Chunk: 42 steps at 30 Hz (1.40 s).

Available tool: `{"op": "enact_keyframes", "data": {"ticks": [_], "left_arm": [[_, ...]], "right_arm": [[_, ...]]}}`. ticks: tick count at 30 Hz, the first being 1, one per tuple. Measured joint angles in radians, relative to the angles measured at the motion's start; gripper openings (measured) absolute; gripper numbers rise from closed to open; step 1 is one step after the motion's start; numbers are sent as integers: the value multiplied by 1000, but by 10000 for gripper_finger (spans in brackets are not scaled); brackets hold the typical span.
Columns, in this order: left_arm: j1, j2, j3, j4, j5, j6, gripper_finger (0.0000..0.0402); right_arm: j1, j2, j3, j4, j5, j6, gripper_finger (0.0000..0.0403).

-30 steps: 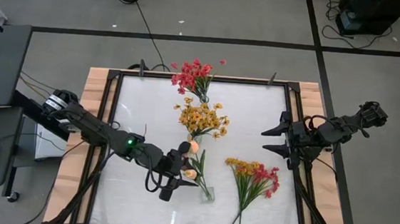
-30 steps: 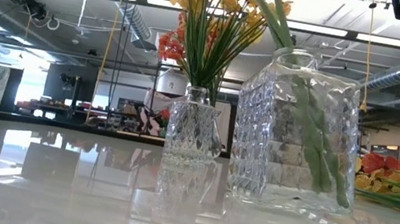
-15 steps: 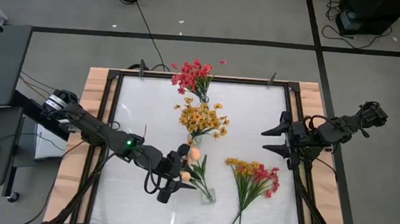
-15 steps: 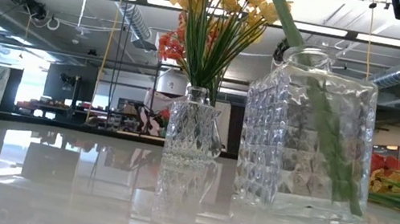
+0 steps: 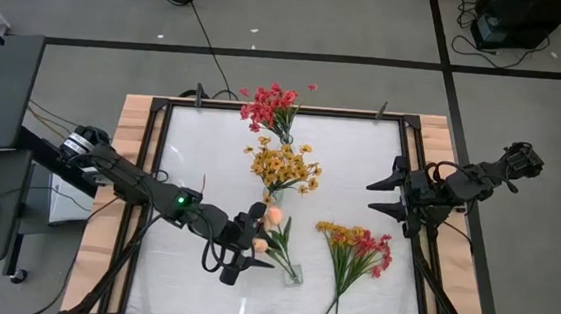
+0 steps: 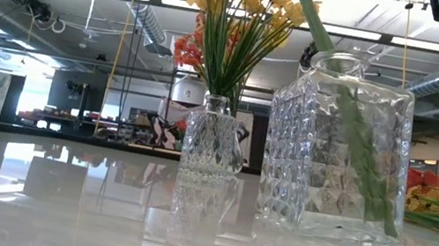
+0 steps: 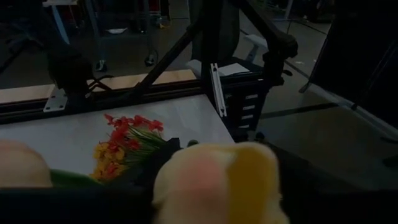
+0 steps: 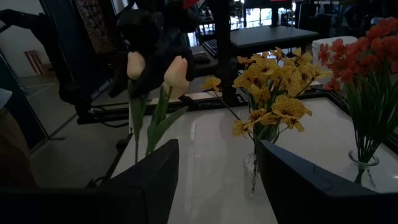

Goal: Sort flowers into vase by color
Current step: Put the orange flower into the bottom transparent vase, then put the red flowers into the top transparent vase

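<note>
Two pale peach tulips (image 5: 274,217) (image 8: 177,71) stand with their stems in a square cut-glass vase (image 5: 290,272) (image 6: 340,152) near the table's front middle. My left gripper (image 5: 257,238) is level beside them at bud height. Its fingers are spread, with the buds (image 7: 217,180) between them. Farther back, yellow flowers (image 5: 282,165) fill a small vase (image 6: 211,144). Red flowers (image 5: 273,104) stand in another vase behind those. A loose bunch of yellow and red sprigs (image 5: 356,245) lies flat on the table. My right gripper (image 5: 383,193) hovers open at the right edge. My left gripper comes at the tulips level, from the table's left, with its fingers on either side of the upper stems. Whether a finger touches a stem or bud, I cannot tell; the buds hide that spot in the left wrist view.
A black frame (image 5: 159,168) borders the white table top. The loose bunch (image 7: 124,143) lies right of the square vase, blossoms toward the far side. Bare table shows at the near left and far right.
The square vase has shifted a little toward the table's right, and the tulip stems inside it lean more steeply than a second ago. In the last half second it has stayed still.
</note>
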<state>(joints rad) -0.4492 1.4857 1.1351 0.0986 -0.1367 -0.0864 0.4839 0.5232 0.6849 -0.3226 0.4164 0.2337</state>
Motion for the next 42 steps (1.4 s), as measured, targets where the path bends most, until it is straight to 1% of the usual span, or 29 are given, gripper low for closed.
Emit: {"op": "enact_keyframes", "data": {"ticks": [6, 13, 18, 22, 28, 35, 42], "left_arm": [[0, 0, 0, 0, 0, 0, 241], [0, 0, 1, -5, 1, -5, 250], [0, 0, 95, -181, 1, 1, 250], [4, -1, 151, -264, -15, 60, 250], [9, -1, 225, -400, -27, 65, 250], [9, -1, 281, -475, -35, 72, 250], [9, 0, 332, -495, -43, 82, 250]], "right_arm": [[0, 0, 0, 0, 0, 0, 225], [0, 0, 0, 0, 0, 0, 225], [0, 0, 0, 0, 0, 0, 225], [0, 0, 0, 0, 0, 0, 225], [0, 0, 0, 0, 0, 0, 225], [0, 0, 0, 0, 0, 0, 225], [0, 0, 0, 0, 0, 0, 225]]}}
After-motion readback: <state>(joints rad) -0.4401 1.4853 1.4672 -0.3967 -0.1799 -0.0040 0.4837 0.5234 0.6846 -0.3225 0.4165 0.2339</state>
